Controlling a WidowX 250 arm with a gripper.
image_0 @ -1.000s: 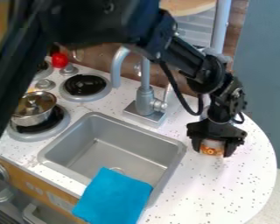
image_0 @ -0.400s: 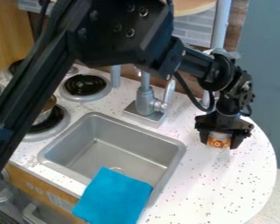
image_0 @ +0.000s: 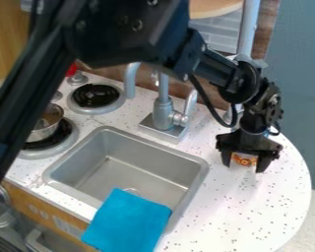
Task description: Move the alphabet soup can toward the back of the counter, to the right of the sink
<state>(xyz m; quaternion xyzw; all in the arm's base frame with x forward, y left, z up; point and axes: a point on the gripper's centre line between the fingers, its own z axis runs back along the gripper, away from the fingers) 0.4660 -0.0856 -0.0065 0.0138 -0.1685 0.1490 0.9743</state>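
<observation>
A blue cloth hangs over the sink's near corner, perhaps to dry. Toward the counter's rounded right edge, the gripper's jaws clamp an orange-labelled can from opposite sides (sensible for something round). Farther left, a metal pot sits on a burner, as if for cooking.

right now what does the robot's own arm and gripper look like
The arm is black, with thick straight-edged links, silver bolt heads on the big upper joint and rounder joints further down. A black cable loops beside the forearm. The gripper is black too, with a wide, angular body and two short, blocky jaws.
</observation>
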